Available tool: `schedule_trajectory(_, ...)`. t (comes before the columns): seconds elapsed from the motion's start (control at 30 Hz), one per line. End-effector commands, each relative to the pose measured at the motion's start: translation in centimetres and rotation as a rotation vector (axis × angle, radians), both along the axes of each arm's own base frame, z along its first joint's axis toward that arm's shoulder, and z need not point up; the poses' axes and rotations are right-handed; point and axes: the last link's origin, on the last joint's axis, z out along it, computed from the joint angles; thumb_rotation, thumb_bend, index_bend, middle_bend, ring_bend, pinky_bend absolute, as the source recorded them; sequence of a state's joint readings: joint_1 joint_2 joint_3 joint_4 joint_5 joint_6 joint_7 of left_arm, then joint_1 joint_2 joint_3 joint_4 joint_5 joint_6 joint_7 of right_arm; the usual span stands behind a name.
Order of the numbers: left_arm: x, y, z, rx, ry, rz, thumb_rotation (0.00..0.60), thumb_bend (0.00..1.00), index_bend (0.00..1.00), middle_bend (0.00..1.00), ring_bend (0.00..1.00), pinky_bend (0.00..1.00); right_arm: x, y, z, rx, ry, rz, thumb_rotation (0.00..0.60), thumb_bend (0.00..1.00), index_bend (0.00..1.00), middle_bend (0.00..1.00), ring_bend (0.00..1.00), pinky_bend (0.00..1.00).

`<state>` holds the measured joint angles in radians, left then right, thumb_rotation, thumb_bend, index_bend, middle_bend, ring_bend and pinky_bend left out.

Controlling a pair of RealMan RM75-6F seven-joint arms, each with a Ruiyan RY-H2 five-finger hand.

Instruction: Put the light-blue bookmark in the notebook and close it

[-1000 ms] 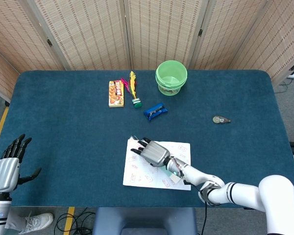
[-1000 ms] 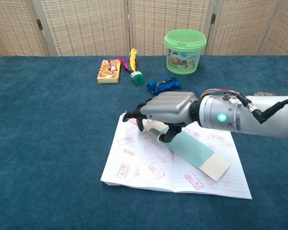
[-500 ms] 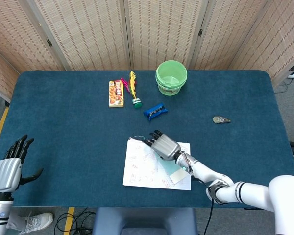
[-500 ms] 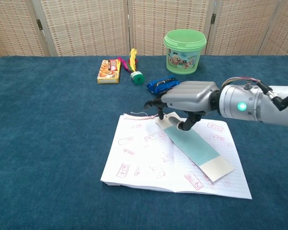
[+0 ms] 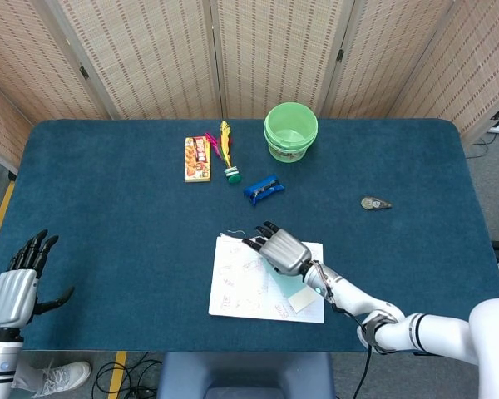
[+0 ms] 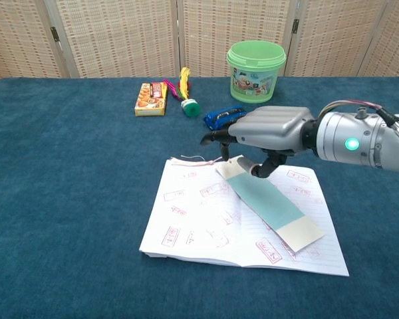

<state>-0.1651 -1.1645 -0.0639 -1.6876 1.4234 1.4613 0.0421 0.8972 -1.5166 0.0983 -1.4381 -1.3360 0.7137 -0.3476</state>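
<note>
At the table's [image 5: 108, 249] front left corner the left hand [image 5: 15, 283] is held level, fingers spread and empty, as it did a second ago. Near the front edge the open notebook [image 6: 206, 219] lies flat with the light-blue bookmark [image 6: 266, 203] slanting across its pages. The right hand [image 6: 269, 133], palm down with fingers loosely apart, hovers over the bookmark's upper end; it has lifted off the page and drawn back since a second ago, holding nothing.

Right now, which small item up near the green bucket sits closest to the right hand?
The blue packet, just behind the right hand; the orange box and feathered shuttlecock lie farther left.
</note>
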Motion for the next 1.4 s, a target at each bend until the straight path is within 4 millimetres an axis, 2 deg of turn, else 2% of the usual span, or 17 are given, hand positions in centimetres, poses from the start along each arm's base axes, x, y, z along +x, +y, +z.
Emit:
schedule_trajectory(0.03, 0.0, 0.0, 0.0, 0.0, -0.001, 0.001, 0.6, 0.26, 0.11, 0.03, 0.04, 0.16, 0.4, 0.2, -0.5, 0.013, -0.004, 0.012, 0.6, 0.65, 0.09, 0.31, 0.07, 0.11)
schedule_trajectory(0.37, -0.3, -0.1, 0.2, -0.001, 0.001, 0.013, 0.6, 0.26, 0.11, 0.03, 0.04, 0.16, 1.2, -0.4, -3.0, 0.031, 0.023, 0.011, 0.6, 0.65, 0.09, 0.31, 0.07, 0.11)
schedule_trajectory(0.67, -0.5, -0.1, 0.1, -0.004, -0.004, 0.016, 0.6, 0.26, 0.11, 0.03, 0.04, 0.16, 0.0, -0.9, -2.5, 0.004, 0.053, -0.012, 0.6, 0.65, 0.09, 0.31, 0.07, 0.11)
schedule_trajectory(0.97, -0.3, -0.2, -0.1, -0.009, -0.005, 0.007, 0.6, 0.26, 0.11, 0.03, 0.04, 0.16, -1.3, -0.9, -1.0, -0.026, 0.04, -0.047, 0.6, 0.65, 0.08, 0.31, 0.07, 0.11)
schedule_trajectory(1.1, -0.2, -0.1, -0.1, -0.013, -0.004, 0.003, 0.6, 0.26, 0.11, 0.03, 0.04, 0.16, -1.5, 0.1, 0.7, -0.05, -0.017, -0.026, 0.6, 0.57, 0.07, 0.31, 0.07, 0.11)
schedule_trajectory(1.23, -0.2, 0.0, -0.1, -0.01, -0.001, 0.005, 0.6, 0.26, 0.11, 0.03, 0.04, 0.16, -3.9, 2.0, 3.1, -0.067, -0.022, -0.025, 0.6, 0.4, 0.04, 0.31, 0.07, 0.11)
schedule_trajectory(1.33, -0.1, 0.0, -0.3, -0.016, -0.003, 0.005, 0.6, 0.26, 0.11, 0.03, 0.04, 0.16, -5.8, 3.6, 4.4, -0.062, -0.011, -0.048, 0.6, 0.35, 0.02, 0.31, 0.07, 0.11)
schedule_trajectory(1.4, 0.1, 0.1, -0.4, -0.023, -0.002, 0.0, 0.6, 0.26, 0.11, 0.03, 0.04, 0.16, -7.0, 4.6, 5.1, -0.057, -0.007, -0.07, 0.6, 0.36, 0.0, 0.31, 0.07, 0.11)
